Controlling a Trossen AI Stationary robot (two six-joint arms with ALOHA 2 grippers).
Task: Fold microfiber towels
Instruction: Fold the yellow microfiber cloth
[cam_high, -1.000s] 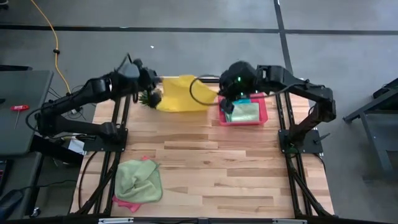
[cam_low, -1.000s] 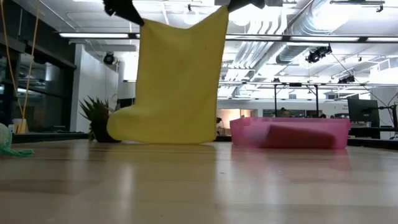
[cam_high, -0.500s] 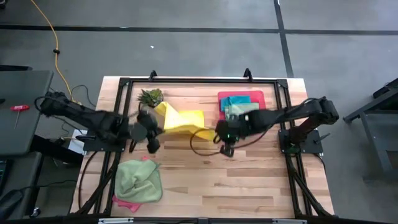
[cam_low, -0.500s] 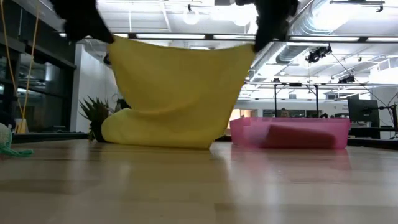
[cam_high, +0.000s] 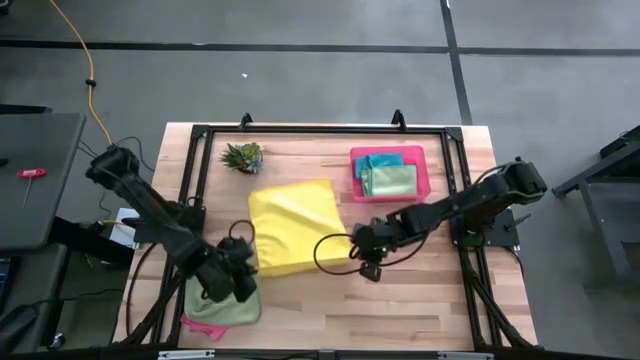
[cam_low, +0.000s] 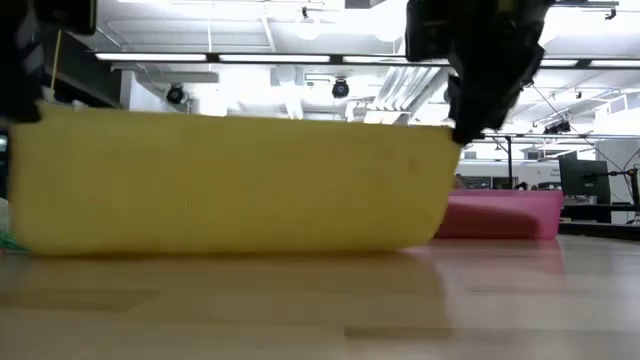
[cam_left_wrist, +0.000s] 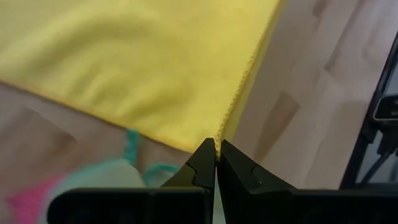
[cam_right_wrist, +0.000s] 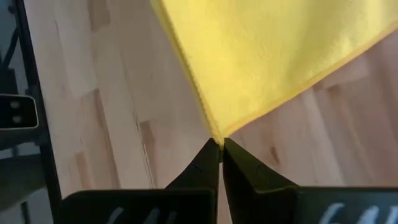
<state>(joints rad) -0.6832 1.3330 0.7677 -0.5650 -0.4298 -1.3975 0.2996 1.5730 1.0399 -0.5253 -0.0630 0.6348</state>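
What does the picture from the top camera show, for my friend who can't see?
From above, two dark robot arms hold a yellow microfiber towel spread over a wooden table, the left end effector and right end effector each shut on a near corner. A pink tray holds folded towels, and a small plant sits nearby.

Towel (cam_high: 292, 224) spread at table (cam_high: 400, 300) centre, near edge lifted off the wood. L gripper (cam_high: 243, 268) pinches its near-left corner, R gripper (cam_high: 358, 252) its near-right corner. Tray (cam_high: 422, 172) at far right, 2 folded towels (cam_high: 386, 176) in it. Plant (cam_high: 242, 156) at far left, behind spread towel. Towel heap (cam_high: 222, 308) at near-left edge, under L arm.
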